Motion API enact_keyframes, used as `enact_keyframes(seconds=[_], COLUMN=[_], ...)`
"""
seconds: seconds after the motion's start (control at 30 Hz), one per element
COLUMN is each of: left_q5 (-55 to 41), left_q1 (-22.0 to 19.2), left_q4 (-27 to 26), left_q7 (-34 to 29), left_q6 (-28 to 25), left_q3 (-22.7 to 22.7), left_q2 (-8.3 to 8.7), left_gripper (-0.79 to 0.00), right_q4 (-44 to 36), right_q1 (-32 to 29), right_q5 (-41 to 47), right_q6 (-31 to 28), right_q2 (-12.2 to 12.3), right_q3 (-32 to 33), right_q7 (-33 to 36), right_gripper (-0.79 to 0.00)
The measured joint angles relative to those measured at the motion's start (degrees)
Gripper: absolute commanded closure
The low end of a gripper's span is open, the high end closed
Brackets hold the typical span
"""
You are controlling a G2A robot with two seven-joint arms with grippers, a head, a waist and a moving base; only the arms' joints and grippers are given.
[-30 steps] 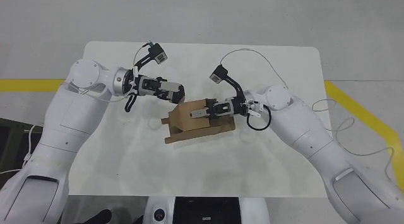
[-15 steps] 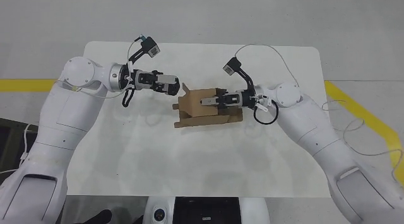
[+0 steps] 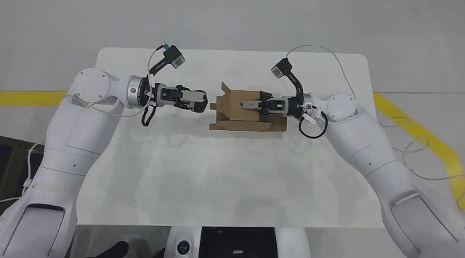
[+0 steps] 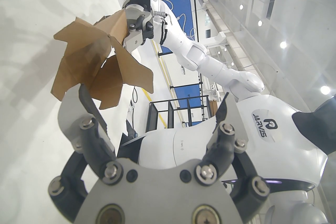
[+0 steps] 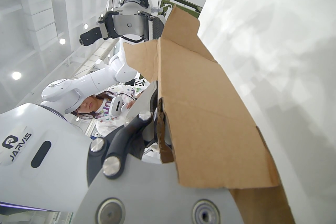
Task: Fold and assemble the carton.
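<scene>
A brown carton (image 3: pixel 238 110) with its flaps spread is held well above the white table (image 3: pixel 145 185), near the middle. My right gripper (image 3: pixel 253 103) is shut on one of its walls from the right side. In the right wrist view the carton (image 5: pixel 202 104) runs past the gripper (image 5: pixel 160 114), and one finger (image 5: pixel 148 101) presses the wall's inner face. My left gripper (image 3: pixel 205 102) stands open just left of the carton, apart from it. In the left wrist view its fingertips (image 4: pixel 85 96) frame the carton's open flaps (image 4: pixel 86 59), with nothing between them.
The table's far edge lies behind the carton and its right edge (image 3: pixel 370 127) runs under the right arm. A yellow floor line (image 3: pixel 29 98) runs past both sides. Bare tabletop spreads in front of the carton.
The right arm has carried the carton to the right and toward the far side, turning it square to the table. The left gripper has kept open at about the same spot.
</scene>
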Motion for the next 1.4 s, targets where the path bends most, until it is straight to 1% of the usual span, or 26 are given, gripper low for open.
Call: enact_keyframes(seconds=[0.13, 0.2, 0.33, 0.57, 0.77, 1.07, 1.4], left_q5=[0.17, 0.77, 0.37, -0.7, -0.62, -3.35, -3.97], left_q1=[0.23, 1.06, 2.02, 2.8, 2.88, 2.89, 2.96], left_q4=[-0.17, -0.85, -1.84, -3.64, -3.09, -2.05, -2.85], left_q7=[0.36, 1.92, 2.73, 3.34, 3.55, 1.68, 1.46], left_q6=[0.12, 0.78, 2.1, 3.32, 3.89, 5.43, 6.26], left_q3=[-0.05, -0.39, -0.94, 0.58, 1.74, 2.1, 3.3], left_q2=[0.01, 0.14, 0.32, -0.1, -0.43, -0.71, -1.19], left_gripper=[-0.785, -0.785, -0.785, -0.785, -0.785, -0.785, -0.785], right_q4=[-0.02, -0.88, -3.05, -5.58, -5.77, -5.61, -5.58], right_q1=[-0.02, -0.73, -2.5, -3.96, -3.9, -4.04, -4.03], right_q5=[-0.01, -0.95, -3.66, -5.2, -5.41, -6.05, -6.97], right_q6=[0.02, 0.66, 2.08, 3.5, 3.63, 3.47, 3.02], right_q2=[0.0, 0.1, 0.39, -0.2, -0.59, -1.3, -2.61], right_q3=[0.01, 0.28, 1.13, 1.48, 2.59, 3.71, 3.57], right_q7=[-0.01, -1.32, -4.55, -8.39, -9.99, -12.33, -14.88], right_gripper=[0.0, 0.0, 0.0, 0.0, 0.0, 0.0, 0.0])
